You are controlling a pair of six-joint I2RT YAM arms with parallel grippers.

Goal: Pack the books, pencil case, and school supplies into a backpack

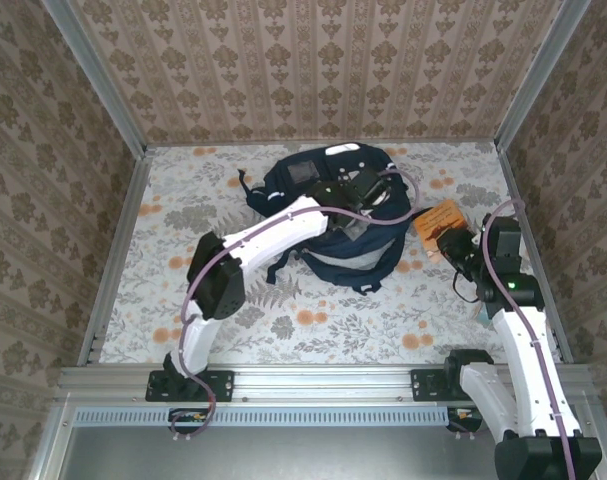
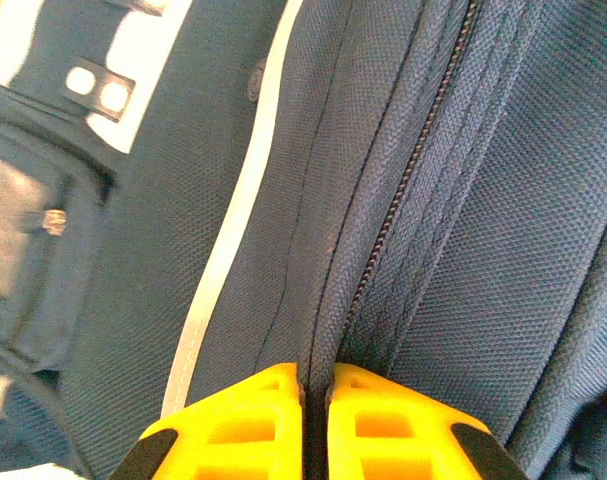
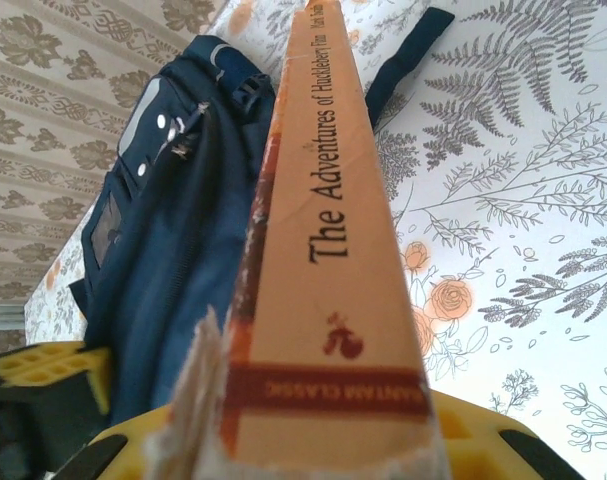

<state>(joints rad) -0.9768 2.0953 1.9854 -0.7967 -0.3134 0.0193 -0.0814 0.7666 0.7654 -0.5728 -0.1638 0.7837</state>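
Top external: left gripper (image 1: 355, 190) sits down on the backpack (image 1: 283, 190). The right gripper (image 1: 453, 245) is just beside the bag, carrying the orange book (image 1: 438, 215).

Left wrist: my fingers (image 2: 253, 425) are pressed together on a fold of navy fabric. The zipper (image 2: 403, 200) runs just right of them, its teeth closed where visible.

Right wrist: book spine clamped between the fingers, backpack to their left.

Risk: the thin fabric pinch may slip on lifting. If the mouth closed, the book would jam against cloth.
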